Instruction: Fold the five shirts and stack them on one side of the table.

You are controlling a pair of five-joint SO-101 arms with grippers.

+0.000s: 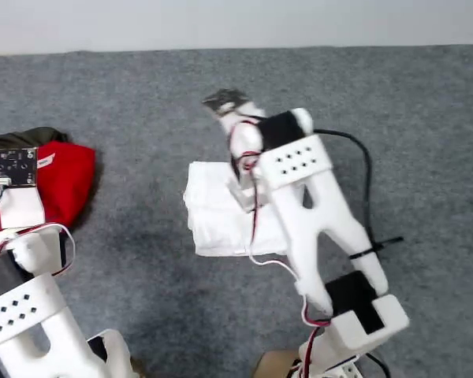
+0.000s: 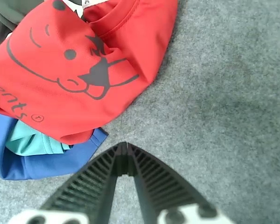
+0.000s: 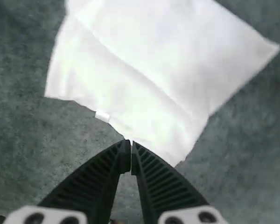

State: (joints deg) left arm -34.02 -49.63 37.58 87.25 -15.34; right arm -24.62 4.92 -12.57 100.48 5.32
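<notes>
The right gripper (image 3: 129, 142) is hanging clenched, tips together with nothing between them, right at the near edge of the white shirt (image 3: 154, 79). Whether the tips are touching the cloth I cannot tell. A small tag (image 3: 102, 115) is showing on that same edge, just beside the tips. The white shirt (image 1: 217, 213) is lying folded into a rough rectangle mid-table, under the right arm.

The left gripper (image 2: 126, 145) is also clenched and empty, hanging over bare table (image 2: 224, 93) near the red shirt (image 2: 74, 70). The red shirt is lying on top of a blue shirt (image 2: 46, 161), with a teal shirt (image 2: 30, 142) poking out between them and a dark shirt (image 2: 4, 18) behind. In the high view they are sitting at the table's left edge, well apart from the white shirt.

That is making four stacked and one folded, so the step in hand is probably carrying the white shirt over.

To do it well:
- The right gripper is needing to open wide first, since closed tips would only be pushing the cloth.
- It should be biting the folded edge deep enough to catch every layer; a shallow pinch is likely taking the top layer alone and opening the fold.
- Taking the edge near its middle, not a corner, should be keeping the rectangle from sagging.
- Lifting low and travelling slowly towards the red shirt is safer than dragging, as the rough table may be catching the cloth.
- The left gripper is sitting close to the red shirt, so it may need to be clearing the way.
</notes>
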